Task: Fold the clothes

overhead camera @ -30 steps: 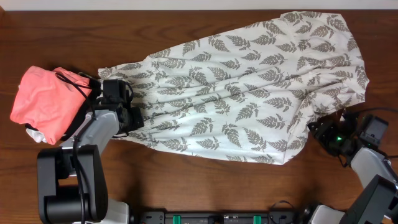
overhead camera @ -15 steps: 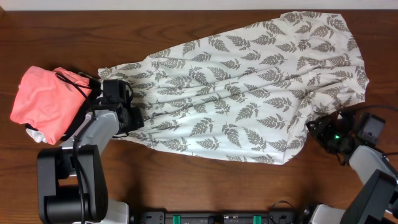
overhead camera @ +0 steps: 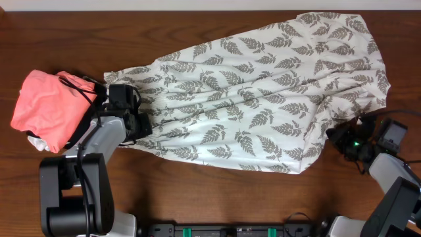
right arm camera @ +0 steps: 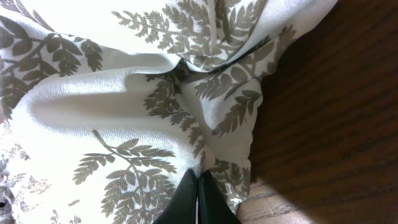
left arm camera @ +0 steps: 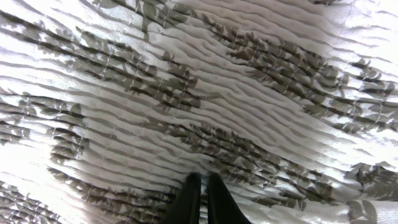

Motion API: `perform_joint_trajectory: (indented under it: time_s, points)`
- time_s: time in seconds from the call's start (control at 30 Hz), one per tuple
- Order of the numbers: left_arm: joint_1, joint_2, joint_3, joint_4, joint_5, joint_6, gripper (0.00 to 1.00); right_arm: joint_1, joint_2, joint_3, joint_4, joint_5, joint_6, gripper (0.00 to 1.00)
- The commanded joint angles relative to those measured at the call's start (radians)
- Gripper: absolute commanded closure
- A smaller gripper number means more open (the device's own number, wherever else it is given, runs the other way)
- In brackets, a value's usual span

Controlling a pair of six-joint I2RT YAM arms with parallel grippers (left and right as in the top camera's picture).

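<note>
The clothes [overhead camera: 263, 99] are a white garment printed with grey fern leaves, spread diagonally across the table from the left to the back right. My left gripper [overhead camera: 145, 124] is at the narrow, gathered left end. In the left wrist view, the left gripper [left arm camera: 200, 182] is shut, pinching the pleated fabric [left arm camera: 186, 93]. My right gripper [overhead camera: 333, 137] sits at the garment's lower right edge. In the right wrist view, the right gripper [right arm camera: 198, 179] is shut on a fold of the clothes [right arm camera: 124, 106] near the hem, right beside bare wood [right arm camera: 323, 124].
A salmon-pink folded garment [overhead camera: 49, 108] lies at the left, touching the left arm. The wooden table [overhead camera: 210, 191] shows bare in front of the clothes. Both arm bases [overhead camera: 72, 191] stand at the near edge.
The right gripper has closed on the garment's lower right edge. The left gripper and the cloth have not visibly moved.
</note>
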Motion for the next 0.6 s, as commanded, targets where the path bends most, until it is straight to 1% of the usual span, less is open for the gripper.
perform_joint_trajectory:
  time_s: [0.0, 0.1, 0.17, 0.23, 0.37, 0.43, 0.57]
  points:
    - [0.011, 0.034, -0.031, -0.036, -0.013, -0.002, 0.92, 0.011, 0.007, 0.018, 0.014, -0.039, -0.029, 0.99]
    - [0.011, 0.034, -0.031, -0.036, -0.013, -0.002, 0.92, 0.009, -0.014, 0.03, 0.016, -0.038, -0.057, 0.99]
    - [0.011, 0.034, -0.031, -0.036, -0.013, -0.001, 0.92, 0.006, -0.045, 0.059, -0.021, -0.032, -0.075, 0.99]
    - [0.011, 0.034, -0.031, -0.036, -0.013, -0.002, 0.92, 0.003, -0.087, 0.108, -0.102, -0.001, -0.095, 0.99]
    - [0.011, 0.034, -0.031, -0.036, -0.013, -0.001, 0.92, 0.003, -0.182, 0.241, -0.319, 0.149, -0.135, 0.99]
    - [0.011, 0.034, -0.031, -0.035, -0.013, -0.001, 0.92, 0.003, -0.226, 0.299, -0.401, 0.218, -0.14, 0.99]
    - [0.011, 0.034, -0.031, -0.035, -0.013, -0.001, 0.92, 0.003, -0.311, 0.36, -0.468, 0.236, -0.14, 0.99]
